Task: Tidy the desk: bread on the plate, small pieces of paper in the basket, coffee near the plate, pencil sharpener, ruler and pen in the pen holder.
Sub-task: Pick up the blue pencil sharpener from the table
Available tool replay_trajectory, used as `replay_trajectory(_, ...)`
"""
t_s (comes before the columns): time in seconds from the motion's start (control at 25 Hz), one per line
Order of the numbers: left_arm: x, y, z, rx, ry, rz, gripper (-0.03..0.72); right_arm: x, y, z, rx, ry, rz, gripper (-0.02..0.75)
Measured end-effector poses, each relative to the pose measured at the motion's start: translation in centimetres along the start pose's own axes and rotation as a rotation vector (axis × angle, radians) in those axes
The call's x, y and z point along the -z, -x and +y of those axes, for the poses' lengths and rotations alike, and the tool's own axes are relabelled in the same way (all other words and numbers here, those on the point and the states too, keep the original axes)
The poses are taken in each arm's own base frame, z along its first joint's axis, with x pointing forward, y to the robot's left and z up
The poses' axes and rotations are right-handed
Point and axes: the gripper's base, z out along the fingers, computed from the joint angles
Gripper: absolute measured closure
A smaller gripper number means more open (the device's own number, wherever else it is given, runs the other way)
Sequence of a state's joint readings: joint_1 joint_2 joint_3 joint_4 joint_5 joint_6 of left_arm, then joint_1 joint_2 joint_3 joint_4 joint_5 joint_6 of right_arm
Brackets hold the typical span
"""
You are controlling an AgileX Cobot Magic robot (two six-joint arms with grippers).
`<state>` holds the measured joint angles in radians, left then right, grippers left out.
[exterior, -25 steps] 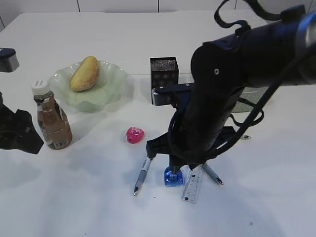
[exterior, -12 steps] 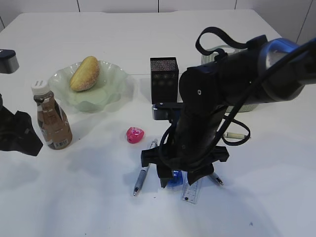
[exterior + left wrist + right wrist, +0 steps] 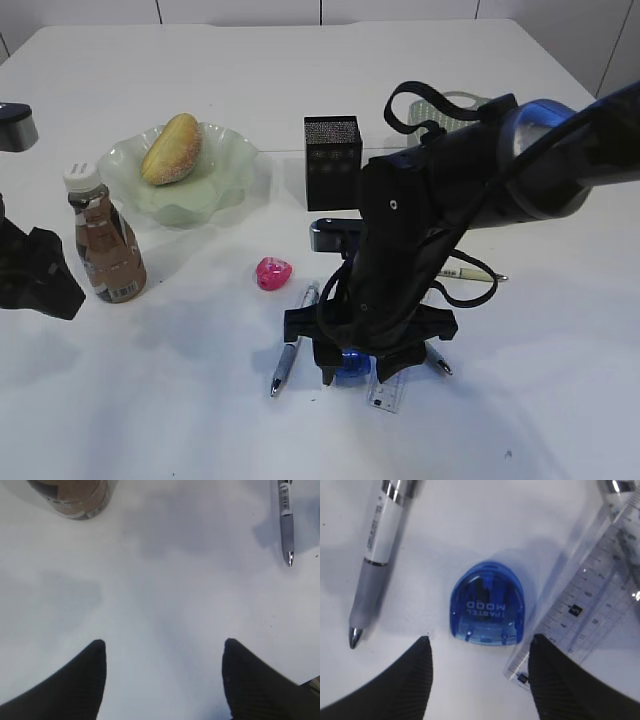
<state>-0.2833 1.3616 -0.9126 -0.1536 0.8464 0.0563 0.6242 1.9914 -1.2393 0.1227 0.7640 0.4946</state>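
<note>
A blue pencil sharpener point(image 3: 487, 605) lies on the desk point(image 3: 150, 400) between a white-and-grey pen point(image 3: 375, 560) and the clear ruler point(image 3: 590, 595). My right gripper point(image 3: 480, 639) hovers open just short of it, its right finger over the ruler's end. From outside, that gripper point(image 3: 356, 374) points straight down over the blue sharpener point(image 3: 349, 366). A pink sharpener point(image 3: 272, 273) lies to the left. The bread point(image 3: 172, 148) sits on the plate point(image 3: 225, 170), with the coffee point(image 3: 105, 240) beside it. The pen holder point(image 3: 332, 148) stands behind. My left gripper point(image 3: 164, 642) is open and empty. No paper pieces show.
The basket point(image 3: 462, 100) peeks out behind the right arm. Other pens lie at the right point(image 3: 470, 273) and beside the ruler point(image 3: 436, 363). The left wrist view shows the coffee's base point(image 3: 70, 497) and a pen tip point(image 3: 286, 525) over bare white desk.
The right arm has lowered towards the blue sharpener and its jaws have spread wider. The left arm has stayed put.
</note>
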Motion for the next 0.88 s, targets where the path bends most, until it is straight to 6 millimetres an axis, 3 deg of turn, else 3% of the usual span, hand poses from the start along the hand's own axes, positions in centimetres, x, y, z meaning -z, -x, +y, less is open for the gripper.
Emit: replay_trajectory(0.88, 0.1, -0.1, 0.0, 0.0, -0.001, 0.012, 0.179, -1.3, 0.8, 0.0, 0.008, -0.002, -0.069, 0.267)
